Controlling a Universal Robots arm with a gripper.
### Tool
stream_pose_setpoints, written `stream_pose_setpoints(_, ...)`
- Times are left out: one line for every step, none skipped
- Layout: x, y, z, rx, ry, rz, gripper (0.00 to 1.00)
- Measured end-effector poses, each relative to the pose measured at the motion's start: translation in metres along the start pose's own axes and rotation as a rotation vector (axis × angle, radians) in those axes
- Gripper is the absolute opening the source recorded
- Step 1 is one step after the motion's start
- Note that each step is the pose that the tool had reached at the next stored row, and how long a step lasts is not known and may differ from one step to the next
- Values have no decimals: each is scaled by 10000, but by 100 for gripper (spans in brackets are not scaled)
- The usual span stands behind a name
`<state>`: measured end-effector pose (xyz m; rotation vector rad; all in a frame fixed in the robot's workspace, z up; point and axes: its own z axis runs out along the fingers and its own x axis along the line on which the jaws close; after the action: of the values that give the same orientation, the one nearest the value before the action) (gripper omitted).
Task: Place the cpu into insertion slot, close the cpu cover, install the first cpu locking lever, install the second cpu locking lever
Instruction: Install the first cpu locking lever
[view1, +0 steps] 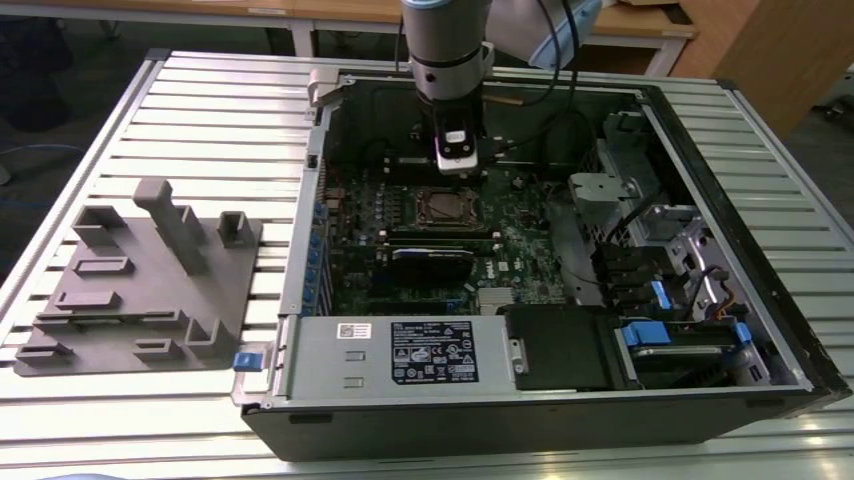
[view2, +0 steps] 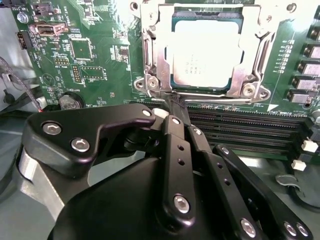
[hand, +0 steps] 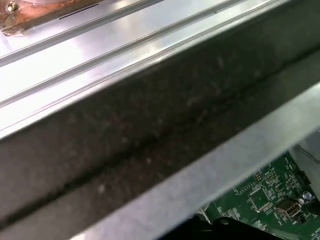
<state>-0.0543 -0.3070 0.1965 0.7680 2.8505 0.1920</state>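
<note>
In the second wrist view the cpu (view2: 205, 55) lies flat in the insertion slot (view1: 441, 208), its silver-grey top showing through the cut-out of the cpu cover (view2: 161, 60), which is down over it. A thin wire locking lever (view2: 225, 98) runs along the socket edge closest to my gripper (view2: 176, 102). The black fingers are shut together, and their tips (view2: 179, 111) touch the end of that lever at the socket's corner. In the exterior view my gripper (view1: 457, 165) hangs inside the open case just behind the socket.
Long black memory slots (view2: 240, 125) lie between the gripper and the socket. A black card (view1: 434, 265), the power supply (view1: 414, 350) and drive cages (view1: 667, 250) crowd the case. A grey fixture block (view1: 147, 290) sits on the slatted table at the exterior view's left. The case wall (hand: 150, 130) is close.
</note>
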Motion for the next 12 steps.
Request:
stream_pose_setpoints(0, -1, 2, 2, 0, -15, 11)
stream_pose_setpoints(0, -2, 4, 2, 0, -26, 11)
stream_pose_setpoints(1, -2, 5, 1, 1, -33, 11)
stream_pose_setpoints(0, -2, 7, -1, 3, -39, 11)
stream_pose_setpoints(0, -3, 9, -5, 4, -44, 11)
stream_pose_setpoints(-1, -6, 10, -10, 6, -50, 11)
stream_pose_setpoints(-3, -9, 10, -12, 9, -53, 11)
stream_pose_setpoints(-4, -11, 11, -13, 10, -54, 11)
stream_pose_setpoints(-5, -13, 11, -14, 9, -54, 11)
stream_pose_setpoints(-6, -15, 11, -15, 9, -54, 11)
stream_pose_setpoints(-6, -16, 11, -13, 9, -53, 11)
stream_pose_setpoints(-7, -16, 11, -13, 8, -54, 11)
